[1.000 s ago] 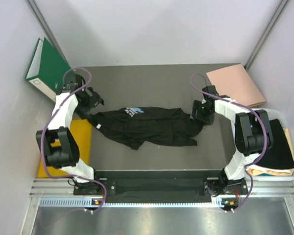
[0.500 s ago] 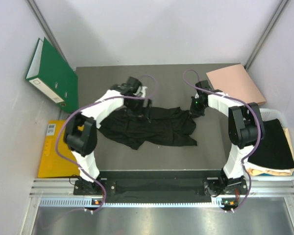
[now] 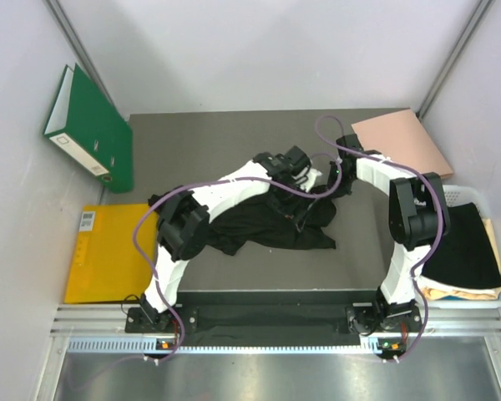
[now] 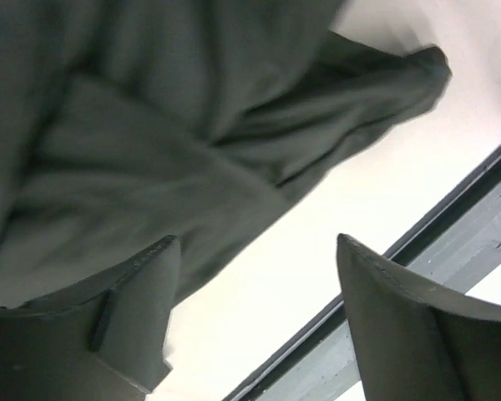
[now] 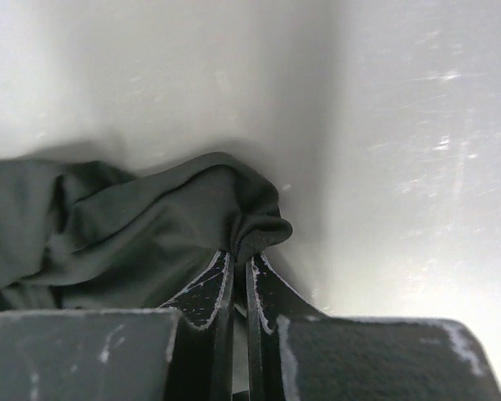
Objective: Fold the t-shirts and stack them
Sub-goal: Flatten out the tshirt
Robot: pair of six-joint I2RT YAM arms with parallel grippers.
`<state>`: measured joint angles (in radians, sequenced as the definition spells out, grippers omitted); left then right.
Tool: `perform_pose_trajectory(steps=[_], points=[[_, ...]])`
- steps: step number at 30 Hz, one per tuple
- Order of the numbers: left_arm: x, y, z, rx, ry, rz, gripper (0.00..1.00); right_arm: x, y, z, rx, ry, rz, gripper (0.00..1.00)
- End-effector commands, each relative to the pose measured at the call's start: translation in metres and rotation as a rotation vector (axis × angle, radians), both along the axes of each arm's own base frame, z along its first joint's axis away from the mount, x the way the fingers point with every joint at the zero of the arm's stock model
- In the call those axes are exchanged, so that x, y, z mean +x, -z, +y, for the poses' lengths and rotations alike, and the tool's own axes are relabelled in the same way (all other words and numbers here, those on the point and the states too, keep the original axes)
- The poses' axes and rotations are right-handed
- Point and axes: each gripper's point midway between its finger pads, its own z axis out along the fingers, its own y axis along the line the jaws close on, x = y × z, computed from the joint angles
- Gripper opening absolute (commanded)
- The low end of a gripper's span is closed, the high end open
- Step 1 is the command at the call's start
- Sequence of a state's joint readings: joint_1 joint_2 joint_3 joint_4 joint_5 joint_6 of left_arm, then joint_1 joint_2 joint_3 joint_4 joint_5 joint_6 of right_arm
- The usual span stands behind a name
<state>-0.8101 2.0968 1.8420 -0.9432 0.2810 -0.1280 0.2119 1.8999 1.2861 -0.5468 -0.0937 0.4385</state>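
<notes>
Right gripper (image 5: 240, 261) clamped on edge fold of crumpled black t-shirt (image 3: 263, 224) at centre of dark grey table (image 3: 234, 134); left gripper (image 4: 257, 246) held open above it. Thin pinch judged liable to slip under pull.

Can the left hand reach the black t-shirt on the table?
Probably yes. The left hand is open right above the crumpled black fabric t-shirt, with nothing between them. The right hand is pinching its edge.
</notes>
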Motion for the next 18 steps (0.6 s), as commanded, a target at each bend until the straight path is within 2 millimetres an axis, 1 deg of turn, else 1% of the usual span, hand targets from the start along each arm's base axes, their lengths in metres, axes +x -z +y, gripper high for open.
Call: perform_pose_trajectory(steps=[1,4,5,7,8,10,11,13,17,18], points=[[-0.016,0.008,-0.006,0.038,0.079,0.015,0.74,0.029,-0.011,-0.013,0.014,0.049,-0.065,0.01],[-0.018,0.008,-0.006,0.039,0.08,0.013,0.73,0.036,-0.012,-0.016,0.029,0.058,-0.072,0.01],[-0.02,0.009,-0.005,0.046,0.082,0.012,0.7,0.037,-0.013,-0.017,0.029,0.061,-0.073,0.01],[-0.021,0.015,-0.003,0.072,0.087,0.0,0.69,0.042,-0.013,-0.018,0.034,0.063,-0.077,0.01],[-0.025,0.021,-0.003,0.089,0.098,0.0,0.68,0.043,-0.013,-0.019,0.036,0.067,-0.076,0.01],[-0.027,0.03,0.0,0.126,0.1,-0.011,0.69,0.045,-0.013,-0.018,0.039,0.064,-0.079,0.01],[-0.026,0.032,0.002,0.132,0.096,-0.014,0.73,0.046,-0.013,-0.018,0.039,0.064,-0.079,0.01],[-0.025,0.037,0.003,0.147,0.091,-0.014,0.74,0.049,-0.013,-0.019,0.047,0.065,-0.083,0.02],[-0.026,0.046,0.003,0.16,0.089,-0.001,0.73,0.048,-0.011,-0.019,0.05,0.065,-0.079,0.02],[-0.026,0.05,0.003,0.161,0.091,0.003,0.71,0.049,-0.011,-0.019,0.049,0.063,-0.08,0.02]])
